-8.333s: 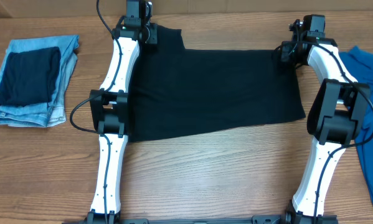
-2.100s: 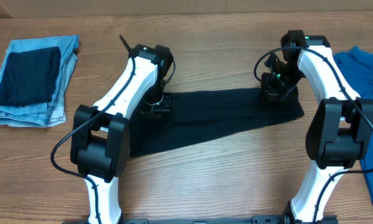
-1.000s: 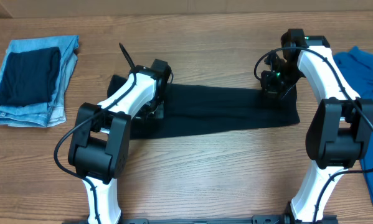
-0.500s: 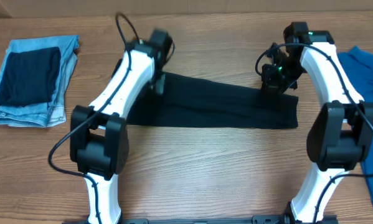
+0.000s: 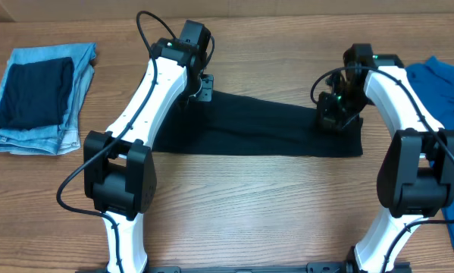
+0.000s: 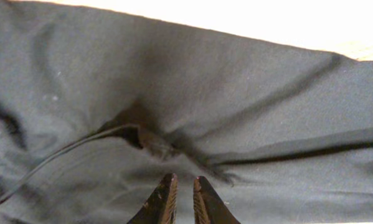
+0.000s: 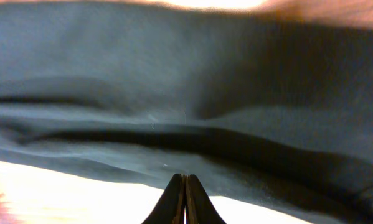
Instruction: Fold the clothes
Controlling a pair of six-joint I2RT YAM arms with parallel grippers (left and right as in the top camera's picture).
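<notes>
The black T-shirt (image 5: 264,129) lies folded into a long strip across the table's middle. My left gripper (image 5: 201,85) hovers at the strip's far left corner. In the left wrist view its fingertips (image 6: 183,182) stand a narrow gap apart over rumpled black fabric (image 6: 223,93), with nothing between them. My right gripper (image 5: 334,120) hovers over the strip's right end. In the right wrist view it (image 7: 185,178) is pressed shut just above the shirt's (image 7: 174,74) near edge, and no cloth shows between the tips.
Folded light-blue jeans (image 5: 84,83) with a dark folded garment (image 5: 36,92) on top lie at the far left. A bright blue garment (image 5: 446,98) lies at the right edge, behind the right arm. Bare wood (image 5: 257,212) stretches in front of the shirt.
My left gripper rose from the shirt's left end and moved back to its far corner, its jaws still slightly apart. The strip's left end is still rumpled. The right gripper shifted back toward me.
</notes>
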